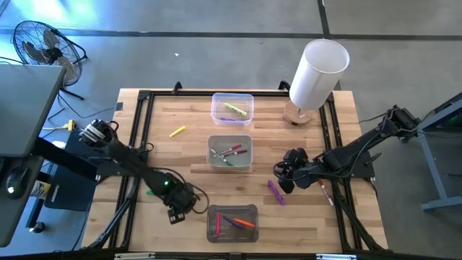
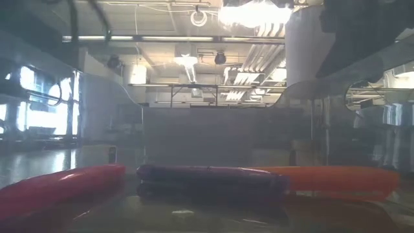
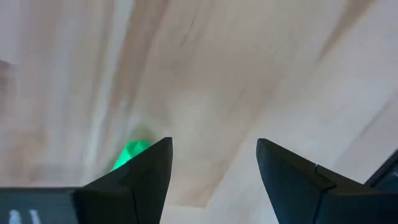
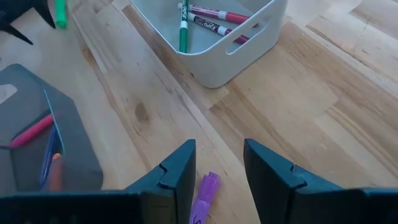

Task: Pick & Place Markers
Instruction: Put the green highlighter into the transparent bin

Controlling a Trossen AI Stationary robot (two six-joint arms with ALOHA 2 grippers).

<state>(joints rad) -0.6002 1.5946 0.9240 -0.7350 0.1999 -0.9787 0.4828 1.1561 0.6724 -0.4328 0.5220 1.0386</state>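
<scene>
Three bins sat on the bench [image 1: 188, 155] in a line down its middle. The far clear bin [image 1: 232, 107] held a yellow-green marker [image 1: 235, 110]. The middle grey bin [image 1: 230, 151] held red and green markers [image 1: 229, 152]. The near bin [image 1: 232, 223] held red, purple and orange markers [image 1: 237, 221]; the low view showed these three lying flat, the purple one between the other two.

My left jaws [image 1: 175, 211] were low over the bench just left of the near bin. They stood spread, with bare wood between the fingers [image 3: 140, 180]. A green marker [image 1: 151, 192] lay just beside them, near the left arm; the left wrist view caught only its green edge next to one finger.

My right jaws [image 1: 282, 179] were positioned over the right-centre of the bench, spread and holding nothing. A purple marker [image 1: 276, 191] lay on the wood directly below them, its end showing between the fingers [image 4: 177, 177] in the right wrist view.

A yellow marker [image 1: 177, 131] lay loose on the bench, left of the bins. A thin white-bodied marker [image 1: 325, 192] lay near the right rail, under the right arm.

A large white cylinder [image 1: 317, 74] stood at the far right corner.
</scene>
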